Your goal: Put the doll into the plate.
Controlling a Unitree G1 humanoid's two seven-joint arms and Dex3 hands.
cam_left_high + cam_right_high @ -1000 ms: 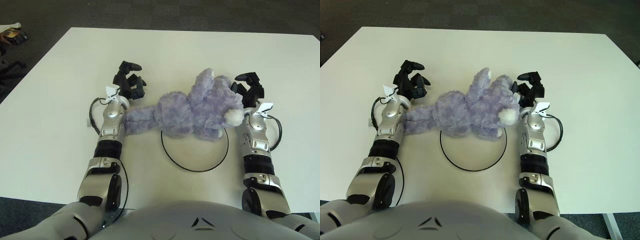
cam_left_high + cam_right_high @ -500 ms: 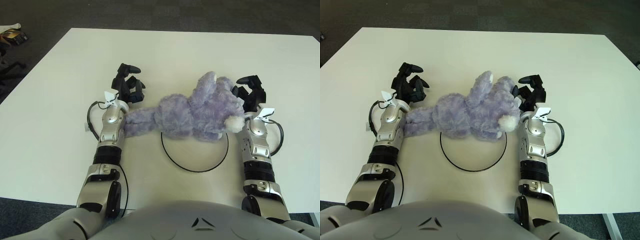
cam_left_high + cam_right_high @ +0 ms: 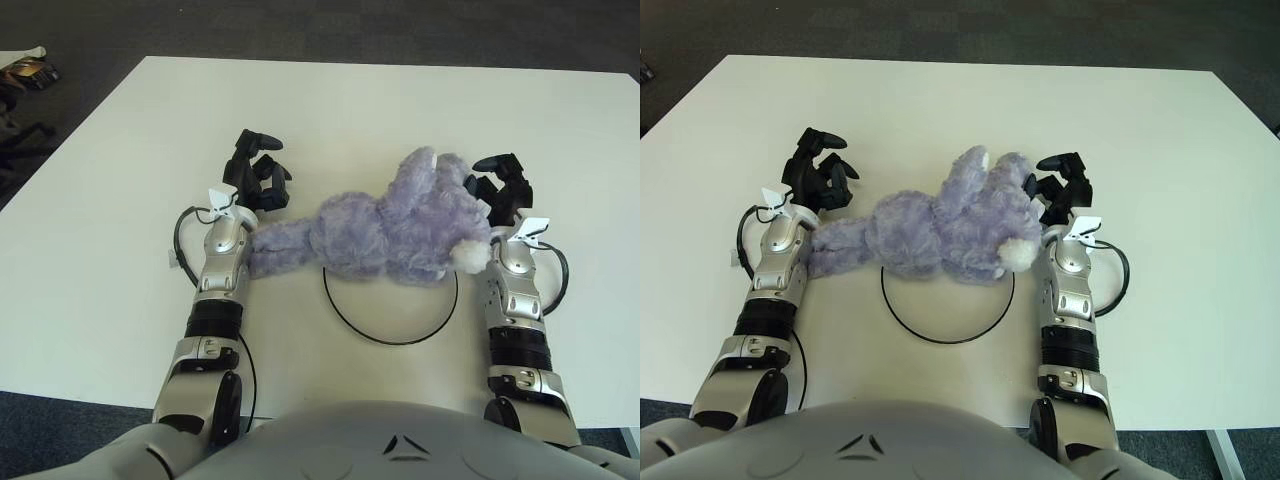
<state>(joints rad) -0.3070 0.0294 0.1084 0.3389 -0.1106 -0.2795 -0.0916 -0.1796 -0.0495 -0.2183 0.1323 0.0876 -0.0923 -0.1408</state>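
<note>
Purple doll (image 3: pixel 385 232) is lying half over the plate (image 3: pixel 390 330); we are flanking it with left hand (image 3: pixel 255 180) and right hand (image 3: pixel 500 185), both released.

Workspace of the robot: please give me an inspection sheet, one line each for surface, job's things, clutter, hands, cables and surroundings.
Surface: white rectangular table, bare around the work.
Job's things: fluffy purple plush doll lies sideways across the far rim of the flat plate with a thin black ring edge; most of the plate is uncovered.
Clutter: nothing seen on the table.
Hands: left hand at the doll's left end, fingers curled, holding nothing; right hand beside the doll's right end, fingers loose, no grasp visible.
Cables: black cable loops at the left wrist and right wrist.
Surroundings: dark carpet floor; small objects at far left.
</note>
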